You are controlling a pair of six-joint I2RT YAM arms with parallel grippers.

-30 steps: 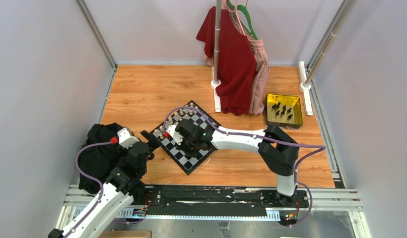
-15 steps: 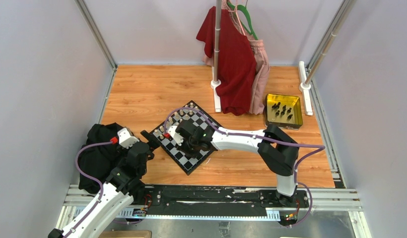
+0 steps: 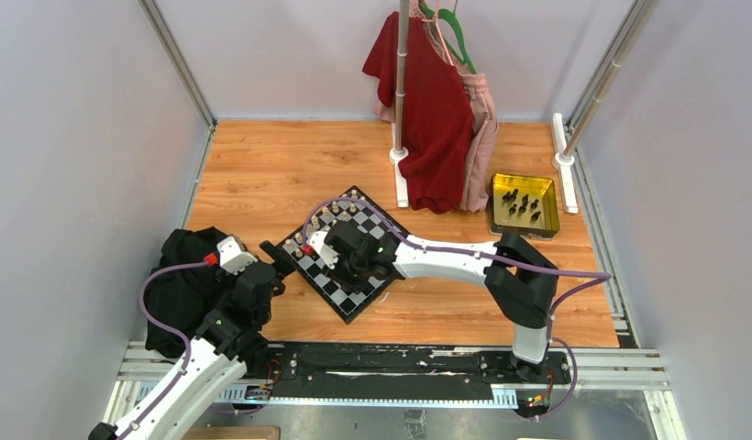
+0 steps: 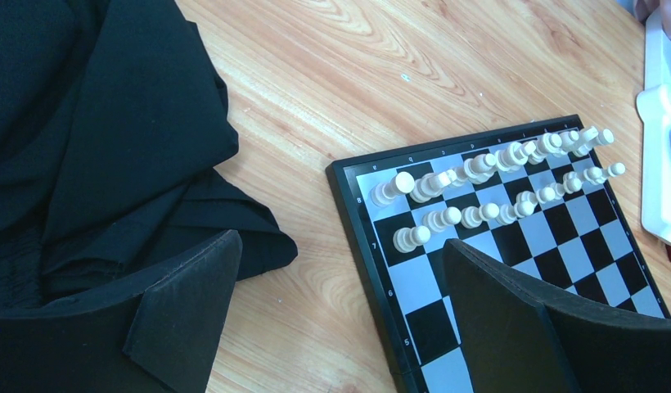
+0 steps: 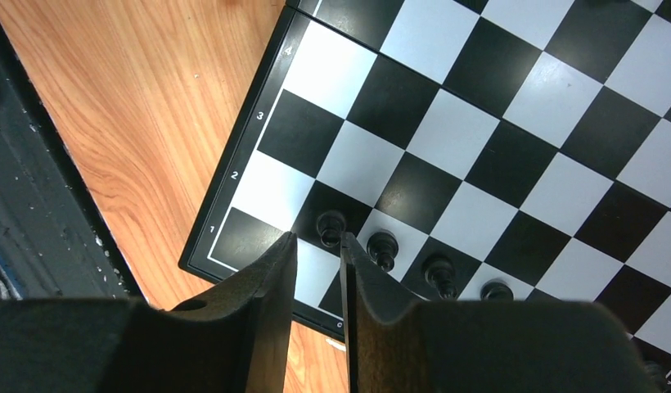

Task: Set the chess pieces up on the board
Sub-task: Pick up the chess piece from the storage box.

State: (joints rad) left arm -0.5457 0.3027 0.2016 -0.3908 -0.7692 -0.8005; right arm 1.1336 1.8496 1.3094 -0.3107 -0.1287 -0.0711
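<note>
R gripper (image 5: 317, 250) jaws slightly apart, nothing clamped; black pawn (image 5: 330, 228) upright just past tips, at board (image 5: 361, 164) corner.

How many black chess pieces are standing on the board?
5 show, in one row near the board edge: the first piece by the right tool, then the second, third, fourth and fifth. The tool may hide more.
</note>
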